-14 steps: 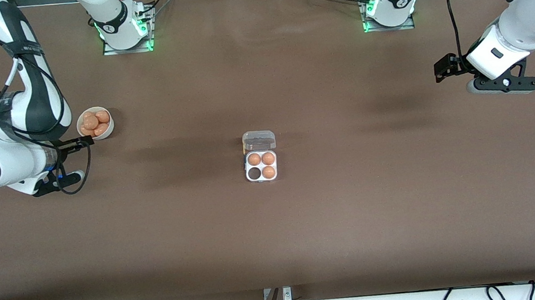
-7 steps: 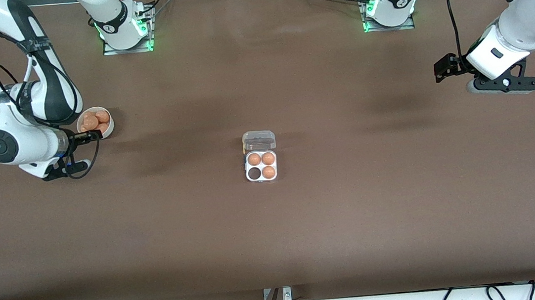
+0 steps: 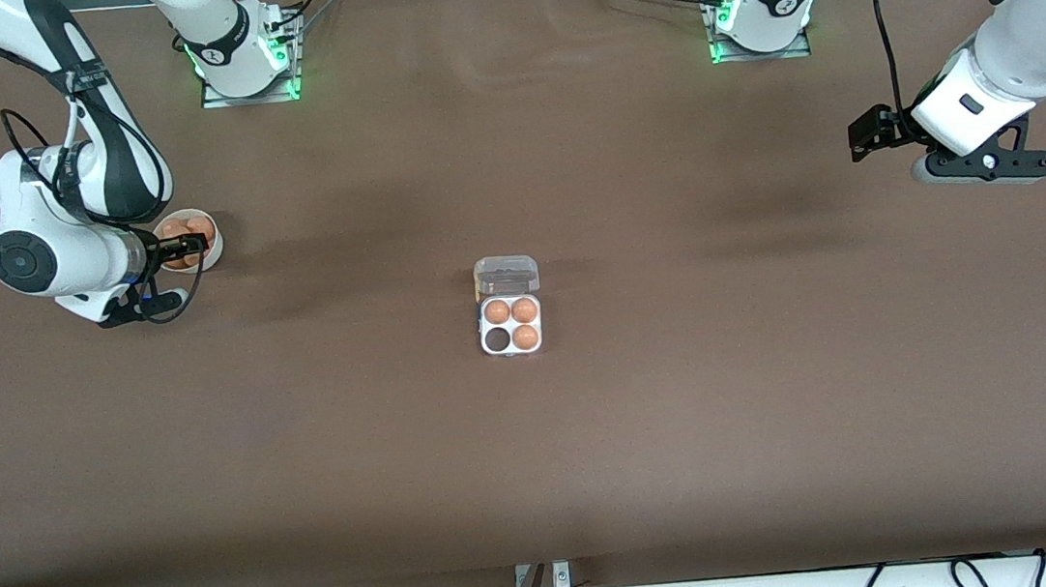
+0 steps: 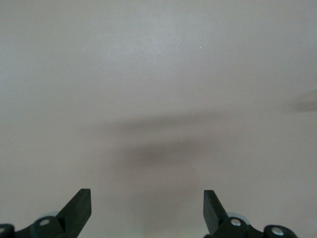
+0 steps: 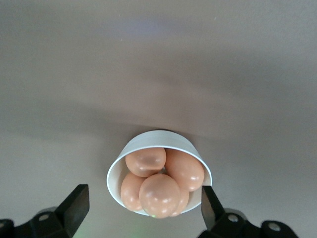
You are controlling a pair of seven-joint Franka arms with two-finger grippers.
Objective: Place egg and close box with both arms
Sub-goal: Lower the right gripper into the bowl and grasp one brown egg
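Front view, box: the clear egg box (image 3: 511, 325) sits mid-table with its hinged lid (image 3: 506, 274) thrown back toward the robots' bases. Three cells hold eggs; the fourth cell (image 3: 497, 340), the one nearer the front camera on the right arm's side, is dark and empty.

Front view, bowl: a round white bowl (image 3: 212, 251) of orange-brown eggs stands well apart from the box, toward the right arm's end of the table.

Front view, right arm: its end effector (image 3: 160, 276) hangs just beside and partly over the bowl, the wrist covering part of the rim.

Front view, left arm: waiting, its end effector (image 3: 984, 165) high over bare table (image 3: 693, 431) at its own end, well away from the box.

Left wrist view: nothing but plain table and a soft shadow; the two black fingers (image 4: 79, 208) stand wide apart with nothing between them.

Right wrist view: the bowl (image 5: 148, 141) fills the middle, several eggs heaped in it, the top egg (image 5: 159, 194) the most exposed. The fingers (image 5: 75, 203) are spread to either side of the bowl, gripping nothing.

Step in hand: I'd say the reach for an egg; no egg is picked yet and the lid is not closed.

Next move: probably centre over the topmost egg, lower between its neighbours and pinch gently. It is smooth and round, so it could slip or nudge the others.
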